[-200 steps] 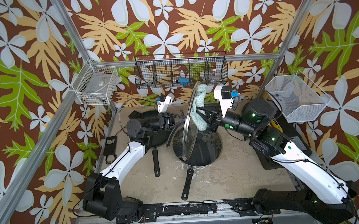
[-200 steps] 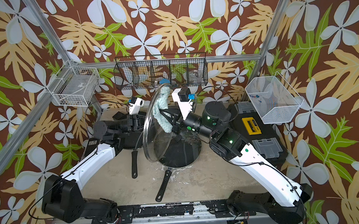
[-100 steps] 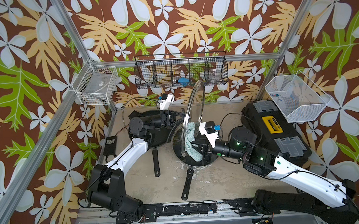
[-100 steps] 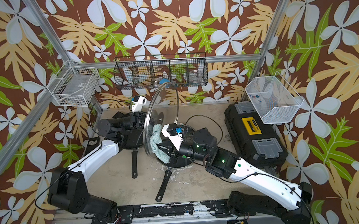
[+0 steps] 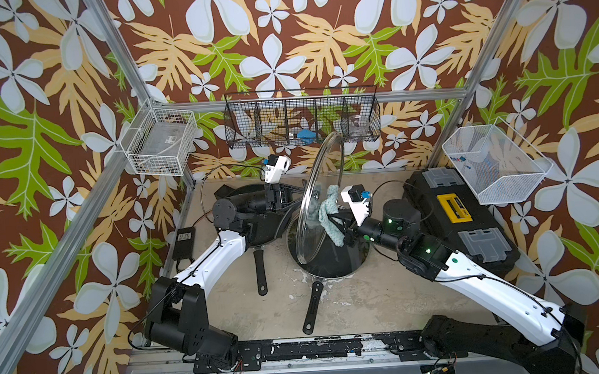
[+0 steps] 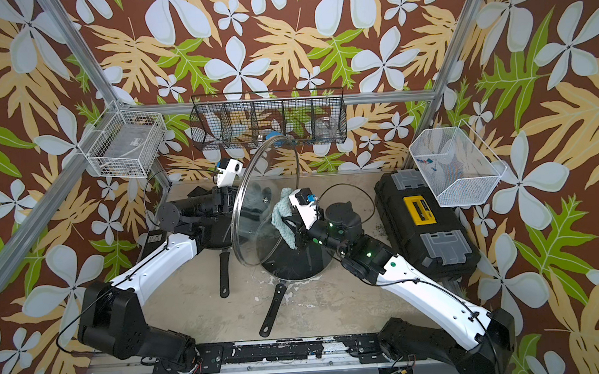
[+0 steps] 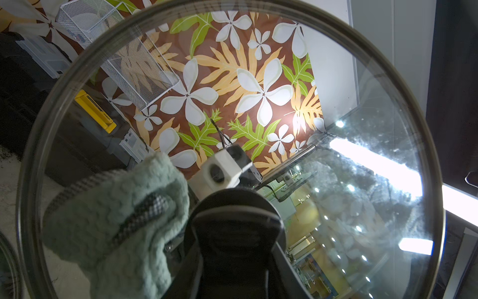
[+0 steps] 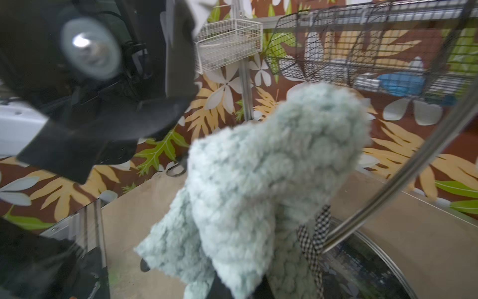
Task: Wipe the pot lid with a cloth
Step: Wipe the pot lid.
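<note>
The pot lid (image 5: 326, 165) (image 6: 255, 183), clear glass with a thin metal rim, stands on edge in the air above the pans. My left gripper (image 5: 289, 196) (image 6: 228, 203) (image 7: 232, 261) is shut on its black handle (image 7: 234, 222) from the left side. From the right, my right gripper (image 5: 340, 224) (image 6: 294, 232) is shut on the fluffy mint cloth (image 5: 329, 211) (image 6: 281, 217) (image 8: 258, 181). The cloth presses against the glass beside the centre and shows through the lid (image 7: 258, 103) in the left wrist view as a bunched cloth (image 7: 116, 222). It hides the right fingertips.
A black frying pan (image 5: 331, 264) lies under the lid with what looks like a second glass lid (image 8: 367, 264) on it. Another pan (image 5: 258, 229) sits to its left. A black toolbox (image 5: 460, 217) stands at the right. Wire baskets (image 5: 160, 146) (image 5: 301, 120) (image 5: 492, 162) hang on the walls.
The right arm carried the cloth from the lid's top edge down to its lower part, then back up to the middle. The left arm keeps holding the lid, slightly turned.
</note>
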`<state>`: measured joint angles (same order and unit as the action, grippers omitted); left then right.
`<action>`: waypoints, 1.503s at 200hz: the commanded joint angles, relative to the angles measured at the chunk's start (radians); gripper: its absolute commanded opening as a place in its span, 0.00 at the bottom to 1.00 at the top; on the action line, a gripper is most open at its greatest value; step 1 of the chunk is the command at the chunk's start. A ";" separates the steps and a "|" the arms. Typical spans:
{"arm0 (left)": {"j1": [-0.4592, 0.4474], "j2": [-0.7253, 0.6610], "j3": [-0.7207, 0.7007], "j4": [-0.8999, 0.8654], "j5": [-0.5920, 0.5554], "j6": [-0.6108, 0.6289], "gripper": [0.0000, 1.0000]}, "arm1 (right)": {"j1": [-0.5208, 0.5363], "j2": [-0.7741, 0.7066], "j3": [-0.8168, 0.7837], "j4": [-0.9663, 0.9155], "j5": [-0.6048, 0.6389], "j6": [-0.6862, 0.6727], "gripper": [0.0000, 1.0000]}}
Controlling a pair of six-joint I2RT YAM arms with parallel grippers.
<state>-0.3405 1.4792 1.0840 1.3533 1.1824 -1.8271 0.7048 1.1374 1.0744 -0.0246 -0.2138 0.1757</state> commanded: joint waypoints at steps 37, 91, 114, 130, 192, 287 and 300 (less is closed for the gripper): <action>0.001 -0.018 -0.022 0.107 -0.053 -0.011 0.00 | -0.078 0.132 0.331 -0.089 -0.022 -0.038 0.00; 0.001 -0.013 -0.039 0.109 -0.060 0.002 0.00 | 0.049 0.167 0.561 -0.159 -0.042 -0.099 0.00; 0.001 -0.008 -0.039 0.102 -0.061 0.005 0.00 | 0.177 0.151 0.566 -0.165 0.007 -0.158 0.00; 0.001 -0.007 -0.039 0.098 -0.060 0.008 0.00 | 0.266 0.117 0.515 -0.131 0.029 -0.188 0.00; 0.001 -0.001 -0.038 0.093 -0.059 0.014 0.00 | 0.346 0.024 0.346 -0.007 0.161 -0.235 0.00; 0.001 -0.025 -0.039 0.110 -0.058 -0.001 0.00 | -0.025 0.173 0.503 -0.087 0.132 -0.128 0.00; 0.001 -0.032 -0.036 0.109 -0.056 -0.001 0.00 | -0.058 0.178 0.473 -0.089 0.112 -0.103 0.00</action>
<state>-0.3393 1.4689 1.0336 1.3819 1.1828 -1.8240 0.6956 1.3033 1.5761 -0.0902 -0.0563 0.0017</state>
